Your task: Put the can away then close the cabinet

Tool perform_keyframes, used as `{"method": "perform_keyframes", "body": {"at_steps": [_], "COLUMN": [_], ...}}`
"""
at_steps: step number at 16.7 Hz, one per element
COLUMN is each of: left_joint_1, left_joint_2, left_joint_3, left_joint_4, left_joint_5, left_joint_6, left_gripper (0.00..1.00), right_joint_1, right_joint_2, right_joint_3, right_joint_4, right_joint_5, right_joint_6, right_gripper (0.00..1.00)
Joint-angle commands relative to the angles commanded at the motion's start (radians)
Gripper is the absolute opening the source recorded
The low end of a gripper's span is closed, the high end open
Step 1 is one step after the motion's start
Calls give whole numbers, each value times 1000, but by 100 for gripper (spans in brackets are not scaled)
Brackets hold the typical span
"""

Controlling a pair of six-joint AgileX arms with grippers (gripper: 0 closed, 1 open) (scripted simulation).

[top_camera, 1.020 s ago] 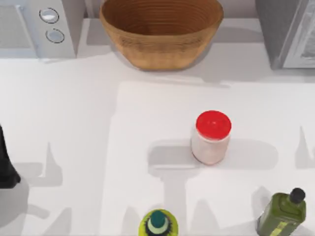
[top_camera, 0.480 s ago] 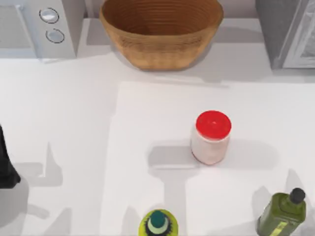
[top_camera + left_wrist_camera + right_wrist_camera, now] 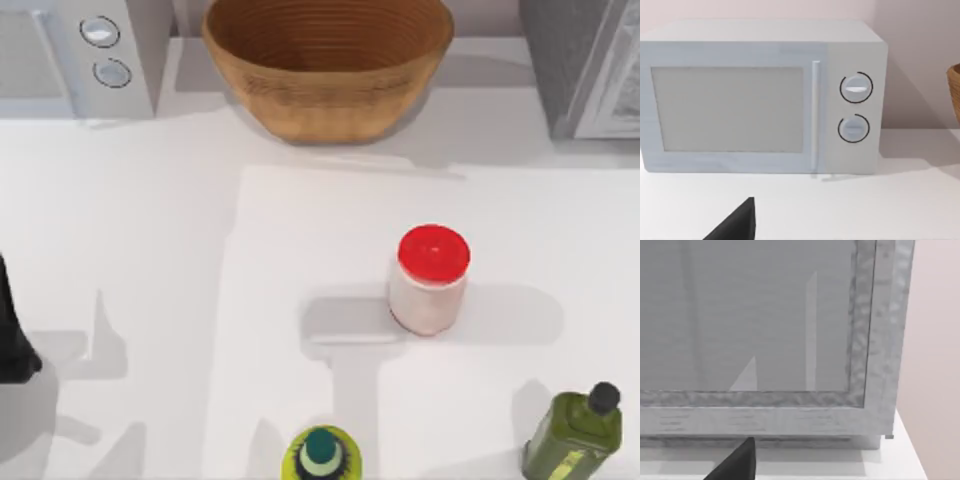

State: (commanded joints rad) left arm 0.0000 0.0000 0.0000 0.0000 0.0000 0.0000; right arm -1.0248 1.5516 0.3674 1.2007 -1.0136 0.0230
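1. Right wrist view puts the cabinet [image 3: 765,315] directly ahead of my right pincer [image 3: 740,462], its pale framed door close in front. On the tabletop it stands at the far right corner [image 3: 590,70].
2. I cannot tell where the can is, and I cannot tell whether the door is fully shut. Pushing it closed with the can still outside would leave the task half done.
3. I cannot tell whether my right pincer is apart or together. Driving forward this close could strike the door frame, or shove the cabinet back instead of swinging the door.
4. Pulling back over the tabletop risks clipping the red-lidded jar [image 3: 430,280] near the middle or the olive bottle [image 3: 575,435] at the near right corner; both look easy to topple.
5. My left pincer [image 3: 735,222] is parked by the left edge, facing the microwave [image 3: 760,100]; I cannot tell its state either.
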Motion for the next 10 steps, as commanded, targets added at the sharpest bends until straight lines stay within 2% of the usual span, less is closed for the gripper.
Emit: {"method": "perform_keyframes", "body": {"at_steps": [6, 10], "left_joint_1": [0, 0], "left_joint_2": [0, 0], "left_joint_3": [0, 0], "left_joint_4": [0, 0], "left_joint_5": [0, 0], "left_joint_6": [0, 0], "left_gripper": [100, 100], "right_joint_1": [1, -29], "right_joint_2": [-2, -2], "right_joint_3": [7, 143], "right_joint_4": [-14, -154], "right_joint_5": [2, 0], "right_joint_6": [0, 5], "right_gripper": [100, 100]}}
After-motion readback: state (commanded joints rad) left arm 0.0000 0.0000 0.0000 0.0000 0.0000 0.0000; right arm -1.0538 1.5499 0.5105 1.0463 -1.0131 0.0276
